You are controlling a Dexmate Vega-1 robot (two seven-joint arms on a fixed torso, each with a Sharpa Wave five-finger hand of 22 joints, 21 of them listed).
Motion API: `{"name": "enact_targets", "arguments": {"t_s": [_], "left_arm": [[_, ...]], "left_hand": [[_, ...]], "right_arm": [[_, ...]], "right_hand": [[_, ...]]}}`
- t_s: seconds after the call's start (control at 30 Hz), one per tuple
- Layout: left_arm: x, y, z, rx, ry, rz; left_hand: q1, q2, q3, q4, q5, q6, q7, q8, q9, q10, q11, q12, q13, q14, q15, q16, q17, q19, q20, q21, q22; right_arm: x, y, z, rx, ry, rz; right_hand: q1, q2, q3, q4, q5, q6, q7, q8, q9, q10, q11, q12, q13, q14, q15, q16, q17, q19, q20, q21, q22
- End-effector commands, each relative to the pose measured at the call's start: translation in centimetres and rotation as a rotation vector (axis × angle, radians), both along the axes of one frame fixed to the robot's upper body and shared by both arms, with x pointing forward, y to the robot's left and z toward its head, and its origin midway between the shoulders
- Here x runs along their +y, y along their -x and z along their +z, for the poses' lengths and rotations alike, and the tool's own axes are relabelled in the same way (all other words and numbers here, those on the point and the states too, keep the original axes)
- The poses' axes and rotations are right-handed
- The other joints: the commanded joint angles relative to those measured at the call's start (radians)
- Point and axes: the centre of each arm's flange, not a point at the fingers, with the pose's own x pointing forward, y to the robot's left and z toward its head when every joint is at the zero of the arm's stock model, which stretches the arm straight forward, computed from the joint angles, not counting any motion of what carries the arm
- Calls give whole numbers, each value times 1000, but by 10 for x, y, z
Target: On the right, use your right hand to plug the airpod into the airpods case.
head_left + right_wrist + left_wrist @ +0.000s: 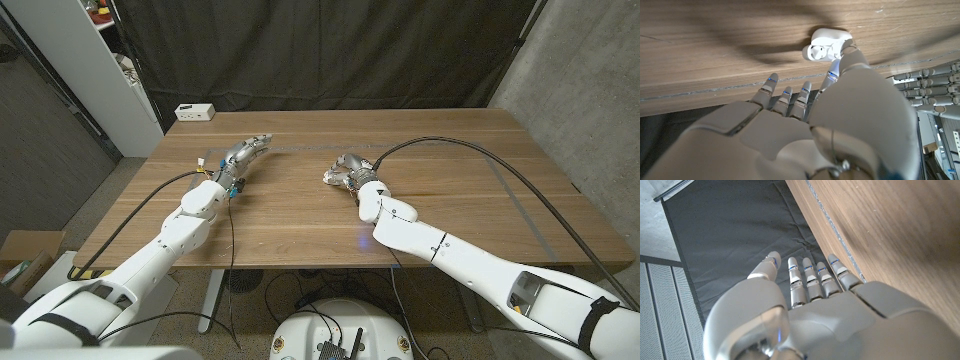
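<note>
A wooden table (pixel 300 215) with visible grain is standing before a dark wrinkled curtain (pixel 330 50), a concrete wall to the right. The right hand (pixel 348 173) is reaching over the table's middle, its thumb (pixel 847 55) and index finger pinching the open airpods case (pixel 826 44), a glossy white rounded shell lying on the wood. Whether the airpod is seated inside is unclear. The left hand (pixel 240 157) is hovering released on the left, fingers straight.
</note>
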Motion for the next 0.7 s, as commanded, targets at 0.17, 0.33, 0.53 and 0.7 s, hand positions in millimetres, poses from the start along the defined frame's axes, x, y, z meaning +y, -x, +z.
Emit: {"name": "enact_targets", "arguments": {"t_s": [0.17,0.33,0.53,0.7], "left_arm": [[4,3,-5,-2,21,-2],[5,3,-5,2,21,-3],[6,2,-5,6,23,-3],[6,1,-5,6,26,-6]], "left_hand": [[11,-5,2,-4,5,9,2,1,2,7,-3,7,2,8,-49,-3,3,0,1,-4,2],[12,-5,2,-4,5,6,4,-1,2,8,-1,7,2,8,-47,-3,3,0,2,-5,3],[11,-5,1,-3,5,8,4,0,2,6,-3,6,2,7,-48,-3,3,0,2,-6,3],[11,-5,2,-3,5,7,3,-1,2,7,-3,7,2,8,-49,-3,3,1,1,-6,3]], "right_arm": [[3,-6,-4,4,-10,0],[3,-8,-5,5,-11,-1],[3,-12,-6,13,-9,-7],[3,-13,-7,11,-9,-7]], "right_hand": [[9,6,7,2,-1,4,-4,-1,3,20,-1,4,-3,20,-64,3,2,11,-4,9,1],[9,8,7,3,-2,4,-5,-1,3,24,-2,5,-5,23,-68,3,3,14,-7,10,1],[12,12,10,3,-2,14,-5,1,3,28,-4,4,-7,30,-70,4,3,15,-11,11,1],[19,16,14,0,-1,35,-4,11,7,39,-9,7,-11,43,-77,6,3,19,-17,11,1]]}}
